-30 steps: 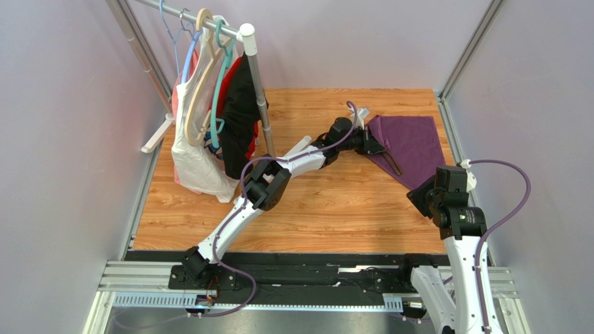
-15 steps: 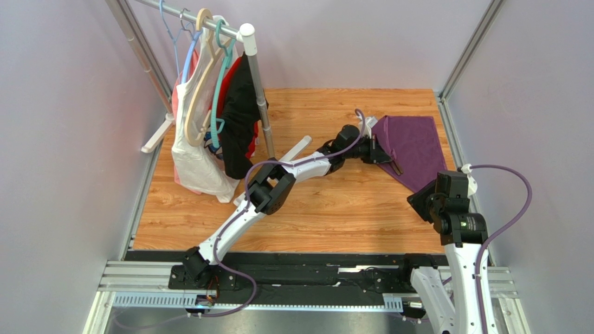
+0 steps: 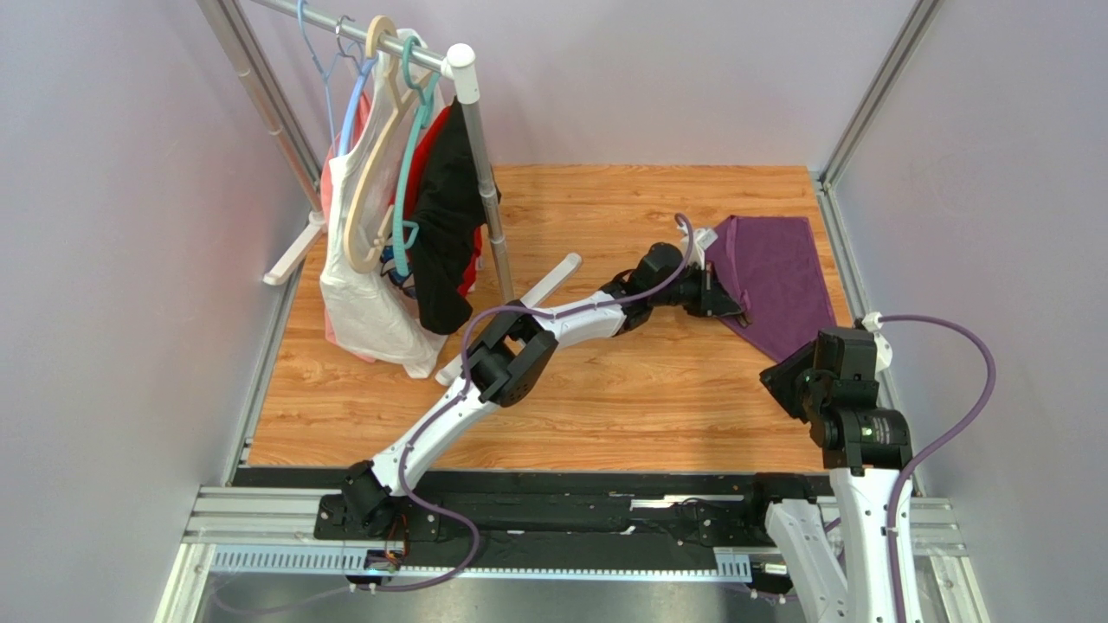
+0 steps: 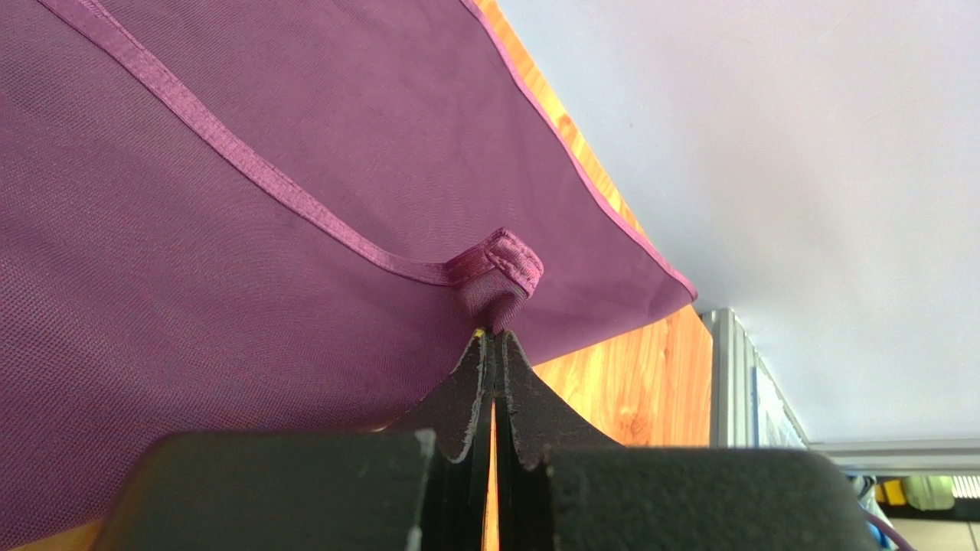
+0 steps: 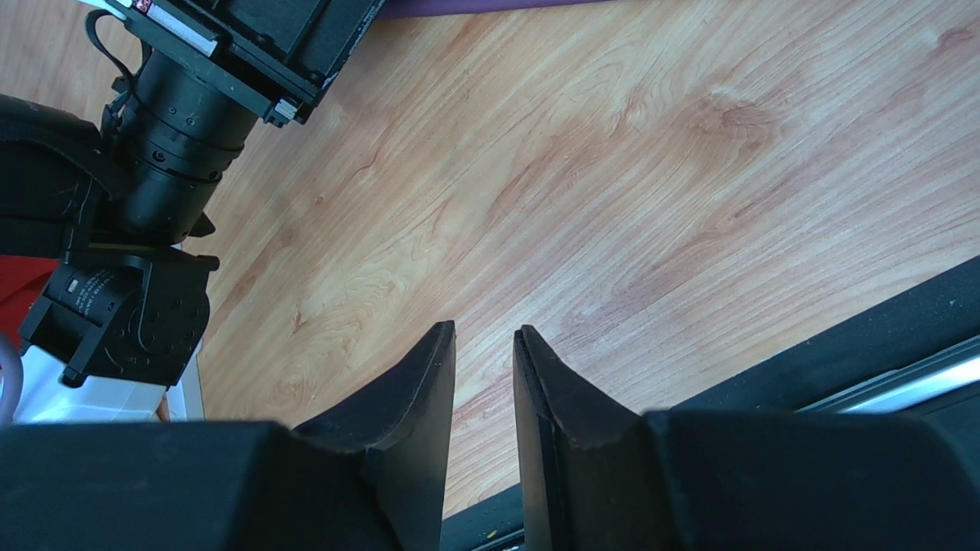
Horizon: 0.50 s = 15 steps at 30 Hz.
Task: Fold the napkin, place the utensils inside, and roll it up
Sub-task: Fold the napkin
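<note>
**At the table's far right: left gripper clamped on napkin hem, right gripper idle**

1. Location. The napkin [image 3: 784,270] lies on the far right part of the table [image 3: 624,377], close to the right-hand rail. Most of it rests flat on the wood. Its left edge is drawn up where the left gripper [image 3: 723,288] meets it. The utensils cannot be made out with certainty in any view.

2. Jaws. In the left wrist view the left gripper [image 4: 492,342] is closed tight, with a small bunch of the hem [image 4: 288,195] pinched at the very tips. The right gripper [image 5: 481,344] shows a narrow gap between its fingers and nothing in it.

3. Handling, as judged. The cloth looks thin, light and limp, with a slight sheen, so it is likely to slide on the wood and sag under its own weight. The stitched hem is the firmest part, and a corner or hem is the sound place to hold. The present tip-only pinch is shallow and could slip under a sharp pull.

4. Pose. The left arm is stretched well across the table, elbow near the middle, forearm low and fingers pointing right. The right arm is folded near its base, its gripper angled down over bare wood, apart from the cloth.
</note>
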Tool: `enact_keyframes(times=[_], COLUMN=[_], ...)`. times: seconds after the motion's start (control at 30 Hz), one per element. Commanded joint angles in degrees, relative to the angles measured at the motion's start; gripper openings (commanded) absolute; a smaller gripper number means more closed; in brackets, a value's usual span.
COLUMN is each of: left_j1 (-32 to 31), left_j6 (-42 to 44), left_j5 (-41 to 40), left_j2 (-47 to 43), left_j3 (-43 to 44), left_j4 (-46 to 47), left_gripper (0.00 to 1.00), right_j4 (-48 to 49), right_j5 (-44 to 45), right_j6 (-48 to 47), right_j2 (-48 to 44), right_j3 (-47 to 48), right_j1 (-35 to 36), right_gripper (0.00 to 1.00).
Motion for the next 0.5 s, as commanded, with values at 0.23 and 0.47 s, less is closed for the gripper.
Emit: enact_keyframes(times=[0.23,0.47], left_j1=[-1.3,-2.0], left_j6=[1.2,1.3], left_j5=[-3.5,-3.0], left_j2=[1.3,1.4], left_j3=[5.0,4.9], left_j4=[-0.3,-0.1], left_gripper=[0.0,0.0], right_j4=[-3.1,-4.2], right_j5=[-0.1,0.1], right_j6=[-1.0,-0.9], right_j2=[-2.8,-4.1], right_j3=[0.1,-0.2], right_j1=[-0.2,-0.2], right_gripper=[0.29,0.29])
